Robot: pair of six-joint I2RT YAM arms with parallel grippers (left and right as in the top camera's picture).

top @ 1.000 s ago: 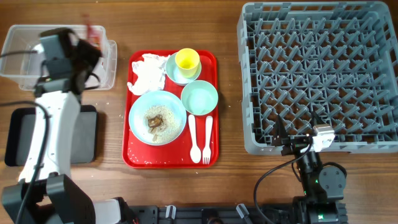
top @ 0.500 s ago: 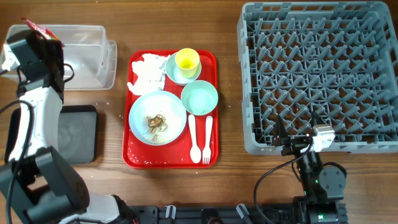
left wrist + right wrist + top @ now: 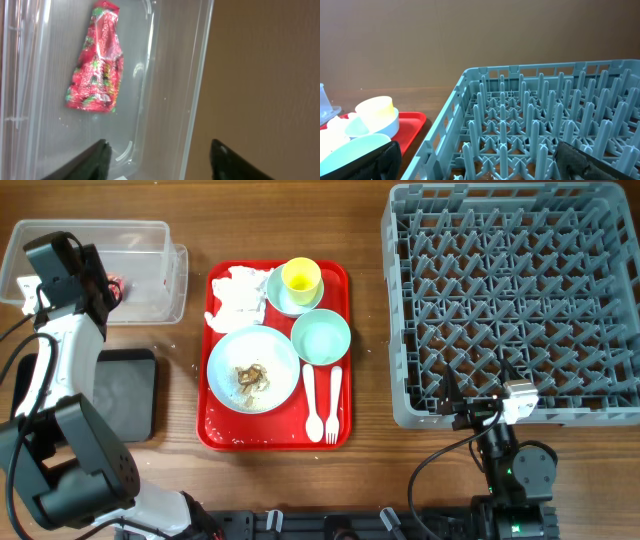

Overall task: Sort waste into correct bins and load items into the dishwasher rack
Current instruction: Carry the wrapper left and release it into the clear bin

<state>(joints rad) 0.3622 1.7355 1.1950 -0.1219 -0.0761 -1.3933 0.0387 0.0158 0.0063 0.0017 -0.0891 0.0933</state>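
The red-and-white wrapper (image 3: 97,75) lies loose on the floor of the clear box (image 3: 150,250). My left gripper (image 3: 160,155) hovers above it, open and empty, straddling the box's wall; from overhead the left gripper (image 3: 108,280) is over the box's left half. On the red tray (image 3: 215,435) are the crumpled napkin (image 3: 236,295), the white plate (image 3: 275,355) with food scraps (image 3: 250,375), the mint bowl (image 3: 320,337), the yellow cup (image 3: 301,278) in the pale blue bowl (image 3: 280,300), the spoon (image 3: 311,400) and the fork (image 3: 333,400). My right gripper (image 3: 480,165) stands open at the front edge of the grey rack (image 3: 510,300).
A shallow black tray (image 3: 125,395) lies on the wooden table below the clear box, partly under my left arm. The rack (image 3: 530,125) holds only its upright pegs. Bare wood separates the red tray from the rack.
The left gripper has opened and let go of the wrapper, which now lies in the clear box. The arm has shifted left. The right arm has not moved.
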